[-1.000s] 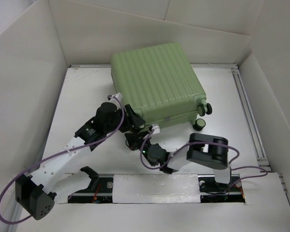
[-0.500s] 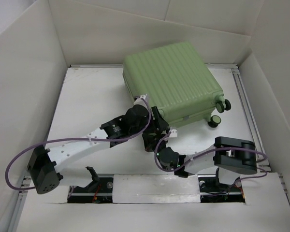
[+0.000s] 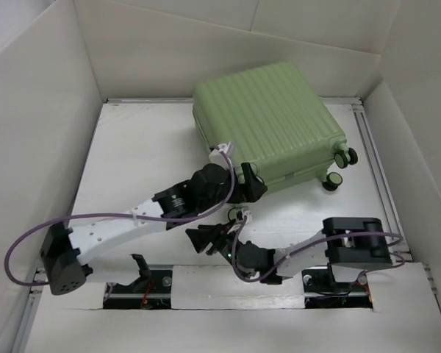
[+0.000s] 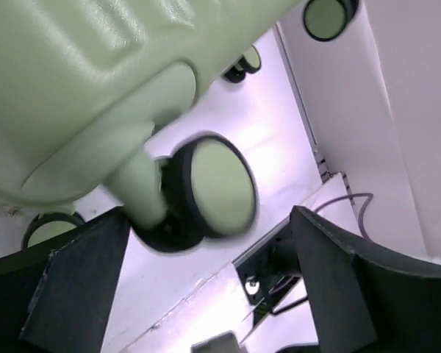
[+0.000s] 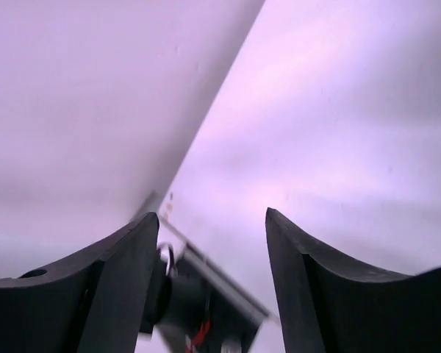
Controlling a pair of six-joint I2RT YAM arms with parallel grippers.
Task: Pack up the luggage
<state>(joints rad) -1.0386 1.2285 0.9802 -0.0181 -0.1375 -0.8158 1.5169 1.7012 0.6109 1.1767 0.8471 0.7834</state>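
The luggage [image 3: 268, 121], a pale green ribbed hard-shell case, lies closed and flat at the back right of the table, with its wheels [image 3: 349, 157] pointing to the front. My left gripper [image 3: 256, 185] is at the case's near edge, open. In the left wrist view the green shell [image 4: 73, 81] fills the top. A black-and-green wheel [image 4: 217, 187] hangs just beyond my open left gripper [image 4: 206, 272], untouched. My right gripper [image 3: 198, 239] is above the table nearer the front, apart from the case. In its wrist view the right gripper [image 5: 212, 217] is open with nothing between its fingers.
White walls [image 3: 51, 110] box in the table on three sides. A metal rail [image 3: 376, 173] runs along the right edge. A slotted rail with the arm bases [image 3: 235, 283] crosses the front. Purple cables [image 3: 29, 235] loop from both arms.
The luggage has slid right and slightly back. Both grippers have opened. The right gripper has drawn back from the case toward the front, and the left arm has followed the case to the right.
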